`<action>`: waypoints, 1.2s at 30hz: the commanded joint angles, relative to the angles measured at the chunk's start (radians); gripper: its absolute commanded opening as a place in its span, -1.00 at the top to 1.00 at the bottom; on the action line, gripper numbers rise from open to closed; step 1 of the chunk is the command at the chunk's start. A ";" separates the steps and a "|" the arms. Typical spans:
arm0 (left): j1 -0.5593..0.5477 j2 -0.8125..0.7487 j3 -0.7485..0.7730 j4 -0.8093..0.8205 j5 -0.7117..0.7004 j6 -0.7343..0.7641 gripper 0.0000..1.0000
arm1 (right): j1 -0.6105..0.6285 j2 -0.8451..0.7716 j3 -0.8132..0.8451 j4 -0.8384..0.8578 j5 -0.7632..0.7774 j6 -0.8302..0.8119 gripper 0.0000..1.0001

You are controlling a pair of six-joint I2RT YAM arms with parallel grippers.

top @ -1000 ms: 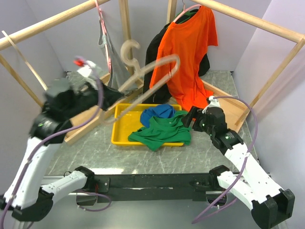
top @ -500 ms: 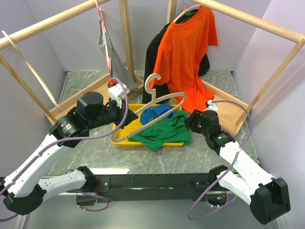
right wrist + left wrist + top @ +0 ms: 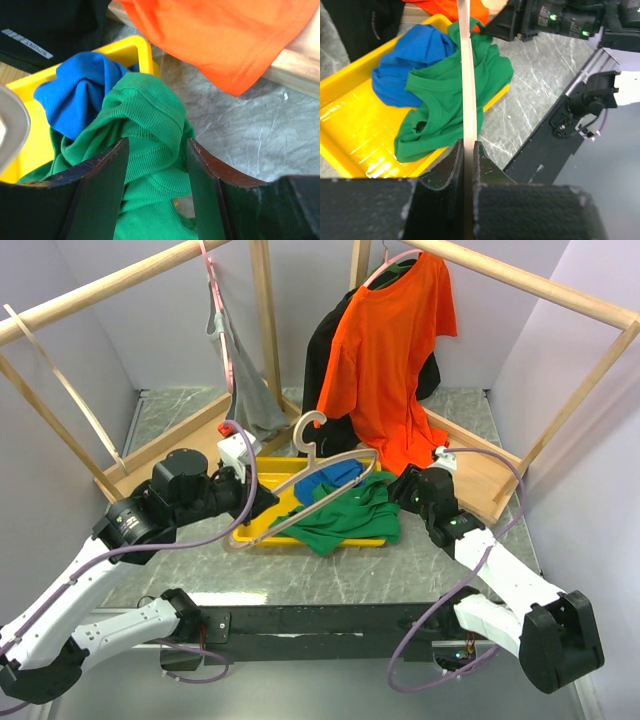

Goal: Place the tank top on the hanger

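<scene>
While the left gripper clamps the hanger above the yellow tray, the right gripper is partly open. Its fingers straddle the tank top, gripping nothing.

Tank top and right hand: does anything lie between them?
Nothing: in the right wrist view the open right hand faces the tank top directly, its fold showing between the fingers.

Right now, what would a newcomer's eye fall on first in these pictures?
The bright orange T-shirt hanging at the back stands out first. Below it, the green tank top spills over the yellow tray, with the pale hanger held above it, clamped in the left gripper. The right gripper is open with a fold of that top between its fingers.
</scene>
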 commanded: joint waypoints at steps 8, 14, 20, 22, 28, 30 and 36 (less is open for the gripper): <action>-0.014 -0.009 -0.033 0.018 0.105 -0.016 0.96 | -0.027 0.095 -0.004 0.119 0.025 0.054 0.41; -0.023 -0.014 -0.070 0.045 0.096 -0.027 0.98 | -0.027 0.052 0.056 0.015 0.023 0.063 0.91; -0.028 -0.012 -0.098 0.099 0.050 -0.010 0.98 | -0.024 0.017 0.152 -0.118 -0.023 0.033 1.00; -0.030 -0.009 -0.101 0.115 0.049 -0.007 0.98 | -0.019 0.003 0.186 -0.149 -0.026 0.020 1.00; -0.031 -0.017 -0.081 0.135 -0.025 0.017 0.94 | 0.002 0.005 0.290 -0.278 0.005 -0.016 1.00; -0.031 -0.028 -0.069 0.135 -0.011 0.033 0.92 | 0.016 0.009 0.307 -0.298 0.011 -0.021 1.00; -0.031 -0.032 -0.101 0.128 0.062 0.047 0.93 | 0.034 0.028 0.359 -0.320 0.016 -0.021 1.00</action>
